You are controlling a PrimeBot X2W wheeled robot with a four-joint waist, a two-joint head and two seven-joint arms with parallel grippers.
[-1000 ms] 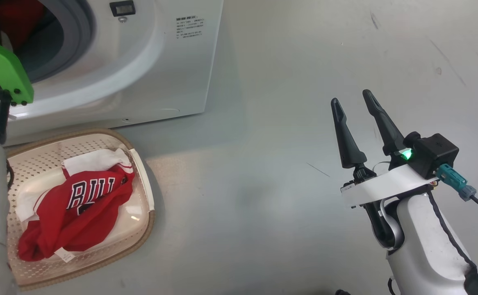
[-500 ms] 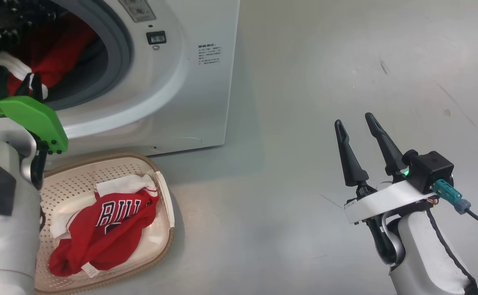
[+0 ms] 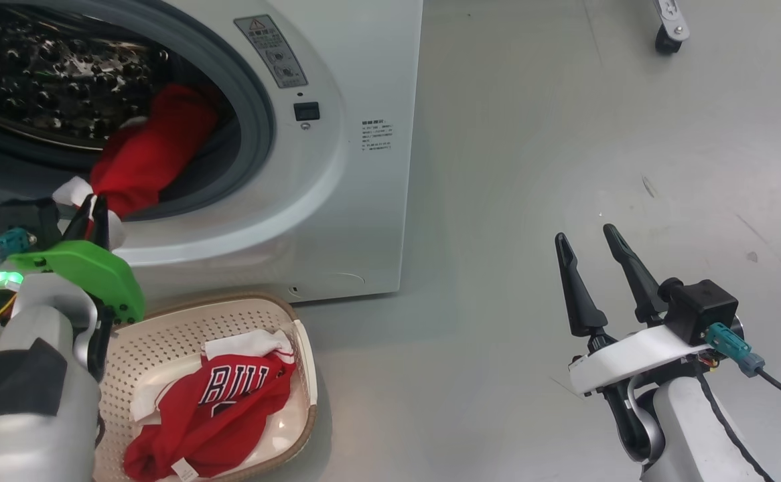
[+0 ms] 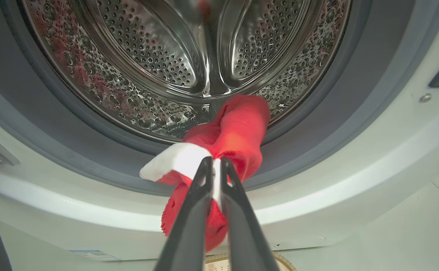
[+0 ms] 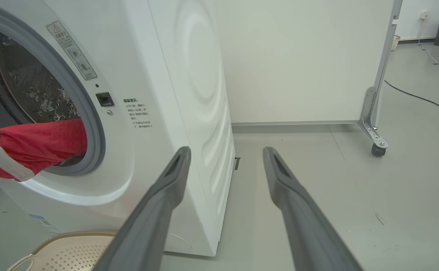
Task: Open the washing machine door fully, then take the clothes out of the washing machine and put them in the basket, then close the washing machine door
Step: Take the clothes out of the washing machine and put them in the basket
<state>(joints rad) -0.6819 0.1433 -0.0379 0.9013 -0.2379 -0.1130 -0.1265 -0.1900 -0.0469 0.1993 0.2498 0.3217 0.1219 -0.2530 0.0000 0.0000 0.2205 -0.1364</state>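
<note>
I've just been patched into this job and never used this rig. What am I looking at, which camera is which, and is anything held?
This is a two-armed wheeled robot emptying a front-loading washing machine. The wide picture comes from its head, looking down at the floor. The other two come from a camera on each wrist, looking along that arm's two dark fingers. The left gripper is shut on a red garment with white trim, which stretches from the steel drum out over the grey gasket. The right gripper is open and empty, off to the machine's side above the floor. On the floor in front of the machine stands a cream basket, and a red jersey with white lettering lies in it.
</note>
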